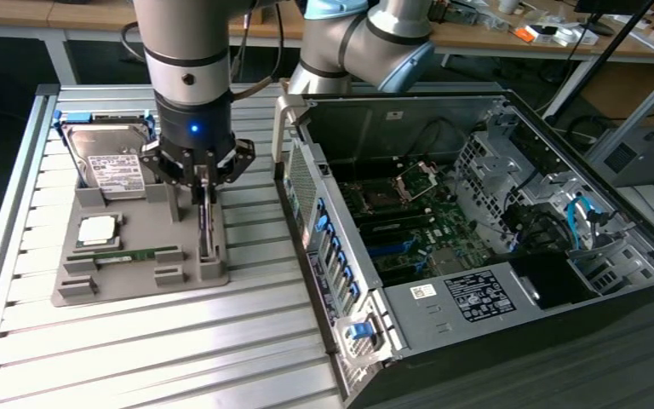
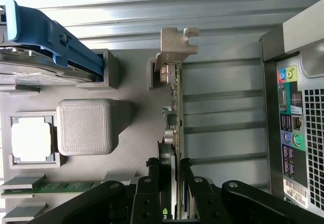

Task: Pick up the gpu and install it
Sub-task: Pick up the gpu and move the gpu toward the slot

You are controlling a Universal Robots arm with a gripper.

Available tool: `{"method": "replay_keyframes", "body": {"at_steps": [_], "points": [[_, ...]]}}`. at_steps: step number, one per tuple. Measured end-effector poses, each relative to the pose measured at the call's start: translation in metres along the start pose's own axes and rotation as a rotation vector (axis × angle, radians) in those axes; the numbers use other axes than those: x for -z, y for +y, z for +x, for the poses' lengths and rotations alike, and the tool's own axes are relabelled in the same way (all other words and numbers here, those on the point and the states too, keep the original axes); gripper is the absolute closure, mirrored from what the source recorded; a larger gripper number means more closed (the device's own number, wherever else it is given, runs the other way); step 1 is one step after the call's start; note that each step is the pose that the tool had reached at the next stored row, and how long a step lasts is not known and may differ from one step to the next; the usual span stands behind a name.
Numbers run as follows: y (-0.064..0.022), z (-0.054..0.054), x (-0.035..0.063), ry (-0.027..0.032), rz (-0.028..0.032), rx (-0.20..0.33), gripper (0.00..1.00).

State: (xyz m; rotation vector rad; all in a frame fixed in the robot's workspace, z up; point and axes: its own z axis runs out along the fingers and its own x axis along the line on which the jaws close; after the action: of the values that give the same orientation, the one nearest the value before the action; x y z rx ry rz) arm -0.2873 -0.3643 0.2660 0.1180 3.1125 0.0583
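Observation:
The gpu (image 1: 205, 232) is a thin dark card standing on edge along the grey holder tray (image 1: 134, 285), on the side facing the computer case. My gripper (image 1: 202, 194) comes straight down on its upper edge. In the wrist view the gpu (image 2: 175, 107) is seen edge-on, with its silvery metal bracket at the far end. The gripper (image 2: 169, 179) has one black finger on each side of the card, pressed against it. I cannot tell whether the card has left the tray's slot.
The tray also carries a silver hard drive (image 1: 111, 162) in a blue frame, a square processor (image 1: 98, 228) and a green memory stick (image 1: 123, 254). The open computer case (image 1: 339, 256) lies on the exterior view's right, its motherboard (image 1: 418, 230) exposed. A slatted metal table (image 1: 168, 358) lies underneath.

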Motion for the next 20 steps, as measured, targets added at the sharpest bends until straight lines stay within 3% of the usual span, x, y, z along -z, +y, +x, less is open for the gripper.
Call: {"method": "replay_keyframes", "body": {"at_steps": [20], "points": [[0.0003, -0.0002, 0.0086, 0.0, 0.0, 0.0, 0.73]]}}
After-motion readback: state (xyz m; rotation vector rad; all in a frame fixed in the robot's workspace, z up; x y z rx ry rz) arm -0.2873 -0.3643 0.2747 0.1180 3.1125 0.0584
